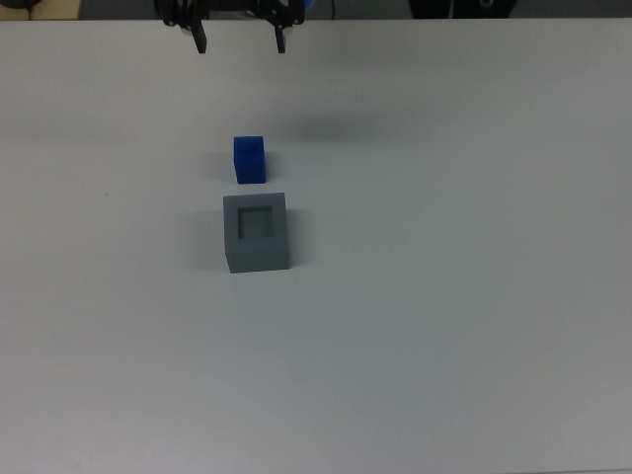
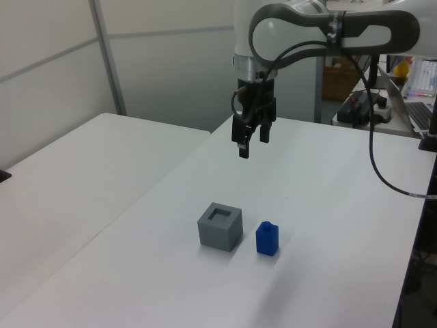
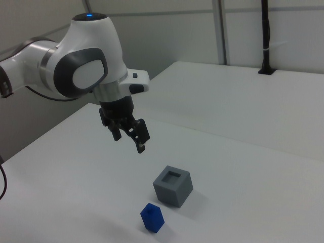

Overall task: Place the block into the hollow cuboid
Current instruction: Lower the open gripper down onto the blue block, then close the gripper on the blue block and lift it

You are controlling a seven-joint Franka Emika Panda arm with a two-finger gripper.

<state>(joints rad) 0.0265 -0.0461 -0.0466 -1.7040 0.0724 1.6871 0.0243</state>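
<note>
One block (image 1: 250, 159), blue, stands upright on the table (image 1: 474, 326) just beside the hollow cuboid (image 1: 256, 231), recess up and empty, narrow gap between them. End effector (image 1: 241, 41) hangs well above and apart, fingers spread, holding nothing. Step in hand looks like the approach: centre over the block, descend straight, and close across the faces not turned toward the cuboid, so a finger doesn't nudge the grey box. Keep the block square for the recess.

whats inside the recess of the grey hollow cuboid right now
Nothing shows inside. The hollow cuboid's square recess is bare grey down to its floor in the top view. The blue block stands on the table beside it, and the open gripper hangs apart from both.
</note>
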